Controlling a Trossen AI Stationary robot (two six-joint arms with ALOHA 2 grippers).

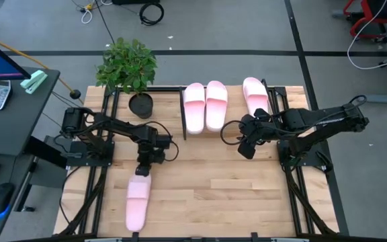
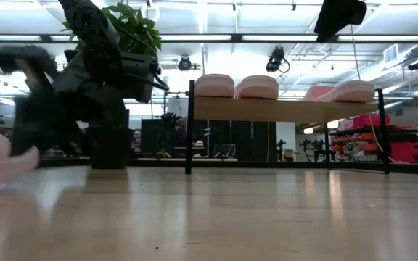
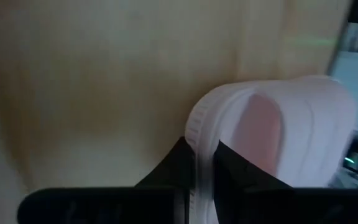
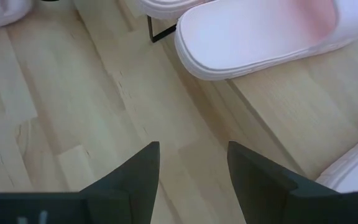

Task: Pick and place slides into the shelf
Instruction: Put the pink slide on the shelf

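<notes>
One pale pink foam slide (image 3: 272,137), rim pinched thinly in my left claw (image 3: 205,171), could slip free when lifted.

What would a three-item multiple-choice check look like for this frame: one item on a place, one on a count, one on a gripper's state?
1. Where does the fourth slide lie?
A. On the tabletop by the left gripper
B. On the shelf
C. Beside the plant pot

2. How many slides sit on the shelf?
A. One
B. Three
C. Four

3. How is the left gripper?
A. Wide open above the slide
B. Shut on the slide's edge
C. Parked away from the slide

Key: 1 A, the high view shows it on the wood table at the near left; 2 B, two lie side by side and one apart at the right; 3 B, the left wrist view shows both fingers pinching the pink rim.
</notes>
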